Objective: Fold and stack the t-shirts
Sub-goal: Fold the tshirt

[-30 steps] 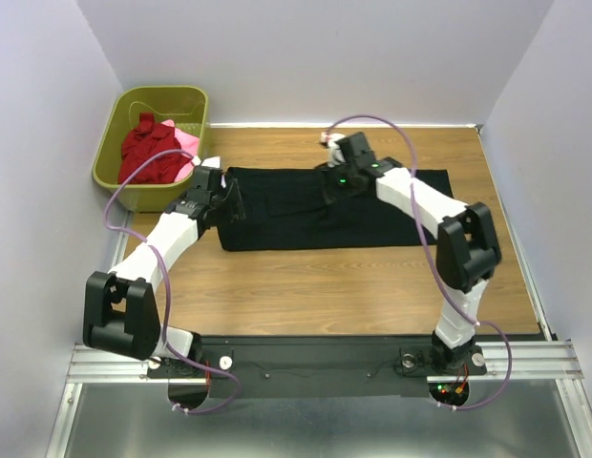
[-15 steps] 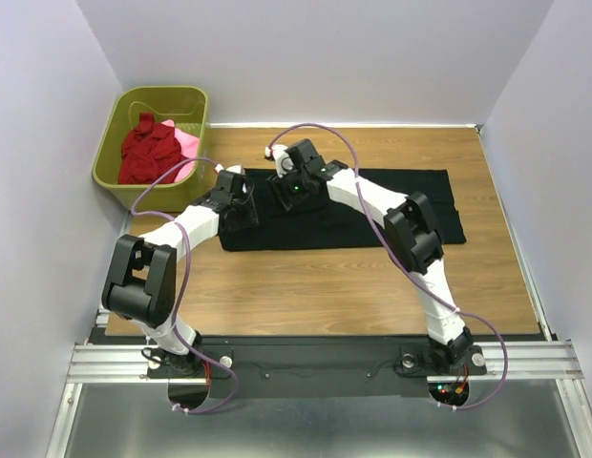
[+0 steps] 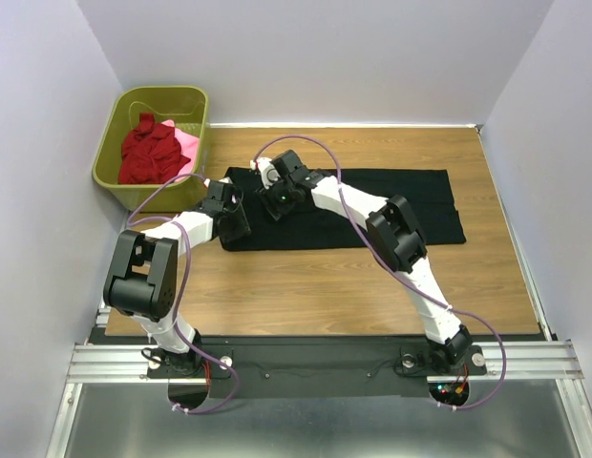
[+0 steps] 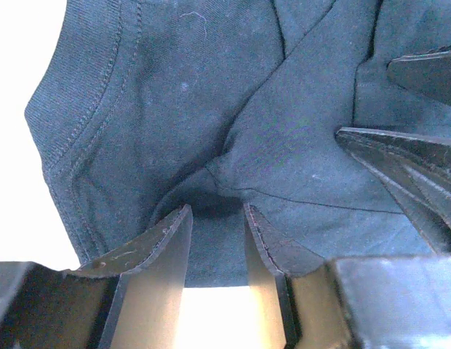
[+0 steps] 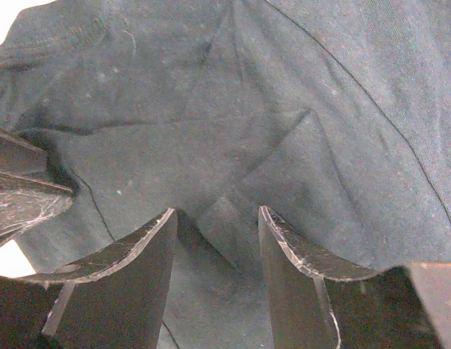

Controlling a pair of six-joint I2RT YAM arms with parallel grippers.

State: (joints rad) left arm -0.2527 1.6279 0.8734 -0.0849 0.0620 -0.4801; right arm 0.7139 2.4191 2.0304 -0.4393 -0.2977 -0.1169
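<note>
**Location.** The black t-shirt [image 3: 391, 205] is laid out flat as a long band across the far half of the table [image 3: 325, 286]. A dark red t-shirt [image 3: 148, 153] and a pink t-shirt [image 3: 186, 141] are heaped in the olive basket [image 3: 107, 143] at the far left corner, not yet folded.

**End effectors.** Both are placed at the left end of the black t-shirt, just beside each other. The left end effector [image 4: 216, 212] is closed part-way on a pucker of cloth at the garment's edge, and creases are drawn in toward its tips. The right end effector [image 5: 217, 213] is closed somewhat wider on a raised ridge of the same cloth, further in from the edge. Both grips are judged to be taken, though nothing is lifted clear of the table.

**Handling.** The cloth is judged light, limp and non-fragile. It will sag and bunch wherever it is unsupported, and stacked layers may slide over one another. Hold is best taken at the stitched hem or at the corners, through all layers at once.

**Risk.** With the two grips so close together, the end of the band is likely to droop at its outer corners when raised, and an uneven fold may result.
</note>
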